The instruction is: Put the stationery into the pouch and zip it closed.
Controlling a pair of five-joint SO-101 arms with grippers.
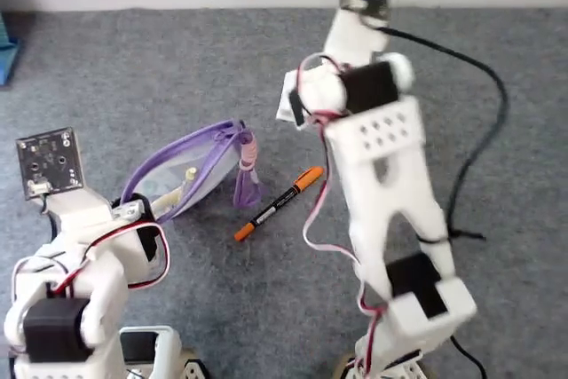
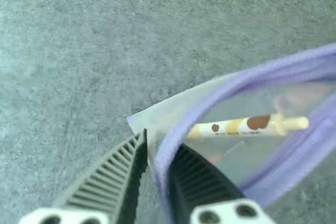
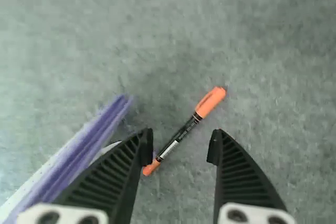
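"What's the left tool [image 2: 153, 148] doing?"
"It's pinched on the corner of the clear, purple-zippered pouch [image 1: 191, 166]. A spotted cream pen [image 2: 247, 125] lies inside."
"And the right tool [image 3: 181, 139]?"
"Ribbed fingers [image 3: 126, 171] apart above the slim orange-capped marker [image 1: 280, 203] on the fuzzy grey bench [image 1: 524, 290]."

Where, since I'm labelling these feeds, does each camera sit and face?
High: fixed overhead, looking down on left arm, right arm, pouch, orange marker.
Left wrist: on left arm, looking past left gripper, shut on pouch.
Right wrist: on right arm, looking down past open right gripper at orange marker.
Shared: pouch in all three.
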